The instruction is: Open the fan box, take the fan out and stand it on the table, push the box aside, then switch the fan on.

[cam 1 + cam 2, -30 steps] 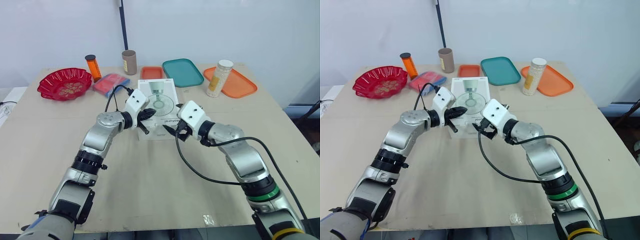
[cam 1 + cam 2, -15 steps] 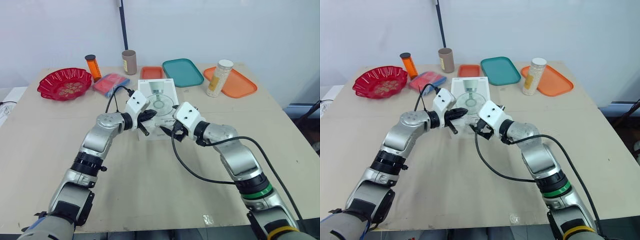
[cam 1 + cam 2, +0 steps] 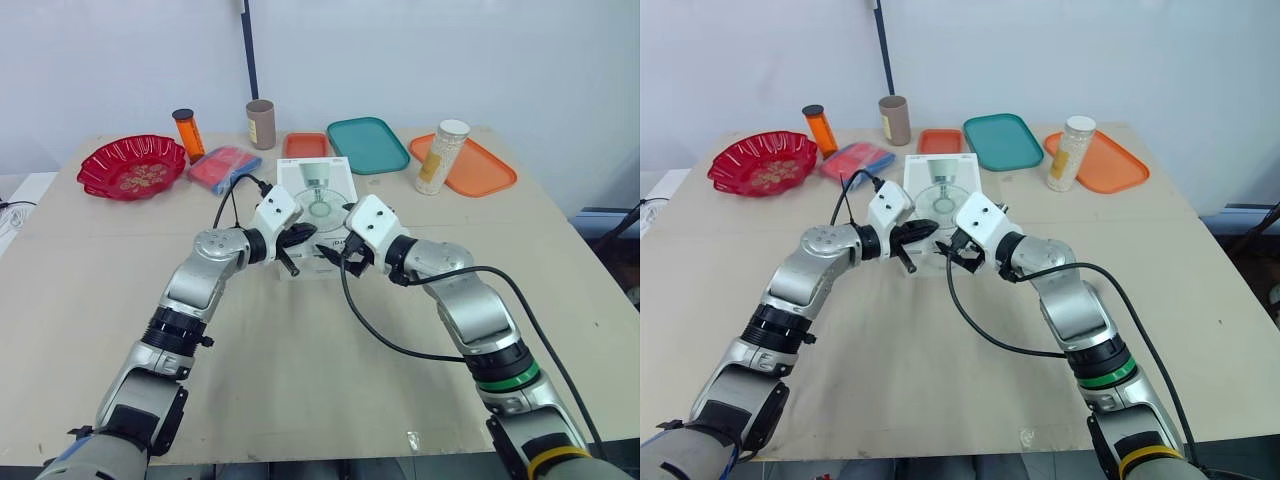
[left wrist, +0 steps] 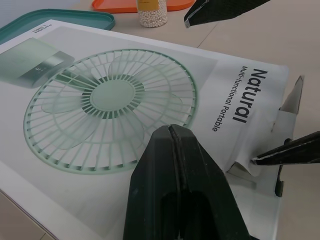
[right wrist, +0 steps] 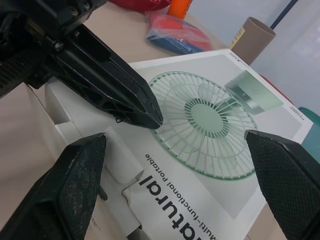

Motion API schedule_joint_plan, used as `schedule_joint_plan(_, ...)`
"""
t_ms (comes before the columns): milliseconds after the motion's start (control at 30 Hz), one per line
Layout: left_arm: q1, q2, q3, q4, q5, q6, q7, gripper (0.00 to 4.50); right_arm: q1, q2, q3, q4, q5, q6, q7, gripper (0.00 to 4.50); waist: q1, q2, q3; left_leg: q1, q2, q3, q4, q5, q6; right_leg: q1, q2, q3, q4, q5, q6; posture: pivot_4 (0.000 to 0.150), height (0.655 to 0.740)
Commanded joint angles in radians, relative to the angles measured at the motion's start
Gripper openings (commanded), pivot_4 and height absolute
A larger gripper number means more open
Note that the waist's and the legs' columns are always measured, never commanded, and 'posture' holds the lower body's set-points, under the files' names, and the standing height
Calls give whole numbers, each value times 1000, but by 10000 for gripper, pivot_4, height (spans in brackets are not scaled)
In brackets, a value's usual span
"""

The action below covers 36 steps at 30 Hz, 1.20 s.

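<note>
The white fan box [image 3: 318, 200], printed with a green fan, lies flat in the middle of the table. My left gripper [image 3: 300, 237] is shut, its tips resting on the lid near the box's front left; the closed fingers [image 4: 172, 150] press beside the fan print. My right gripper [image 3: 335, 254] is open at the box's near end, and its fingers [image 5: 75, 175] straddle the front edge by the word "Natural". A small end flap [image 4: 292, 95] stands slightly raised there. The box is not fully closed.
Along the back stand a red bowl [image 3: 131, 167], an orange bottle [image 3: 186, 133], a cardboard tube [image 3: 260, 124], a red packet [image 3: 222, 167], a small orange tray [image 3: 304, 145], a teal tray [image 3: 366, 144] and an orange tray [image 3: 490, 172] with a jar [image 3: 440, 156].
My right gripper has stayed at the box's near end. The left gripper has stayed on the lid, and the box has hardly moved.
</note>
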Motion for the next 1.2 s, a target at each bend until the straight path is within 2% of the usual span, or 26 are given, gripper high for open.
schedule_joint_plan(33, 13, -2, -22, -4, 7, 5, -16, 479, -30, -7, -15, -8, -16, -26, -1, 45000, 0, 0, 0, 0, 0, 0, 0, 0, 0, 0, 0, 0, 0, 0, 0, 1500, 7400)
schedule_joint_plan(300, 12, -3, -20, -7, 7, 5, -16, 479, -73, 28, -34, 51, -24, -26, -29, 45000, 0, 0, 0, 0, 0, 0, 0, 0, 0, 0, 0, 0, 0, 0, 0, 1500, 7400)
schedule_joint_plan(467, 16, 2, -16, -18, 5, 14, -15, 479, -57, 27, -86, -39, 66, 46, 20, 45000, 1, 0, 0, -1, 0, 0, 0, 0, 0, 0, 0, 0, 0, 0, 0, 1500, 7400)
schedule_joint_plan(800, 14, 13, -3, -36, -3, 48, -11, 479, 163, -191, -178, -326, 213, 96, 197, 45000, 2, 0, 0, -3, 0, -1, 0, 0, 1, -1, 0, -1, -1, 0, 0, 1500, 7400)
schedule_joint_plan(967, 11, 12, 0, -38, -5, 56, -9, 479, 206, -234, -147, -316, 195, 46, 209, 45000, 2, 0, 0, -2, 0, 0, 1, 0, 1, -1, 0, -1, 0, 0, 1, 1500, 7400)
schedule_joint_plan(1200, 21, 24, 4, -61, -9, 72, -6, 479, 190, -206, -75, -214, 136, -22, 182, 45000, 2, 0, 0, -2, 0, 0, 1, 0, 0, -1, 0, -1, -1, 0, 1, 1500, 7400)
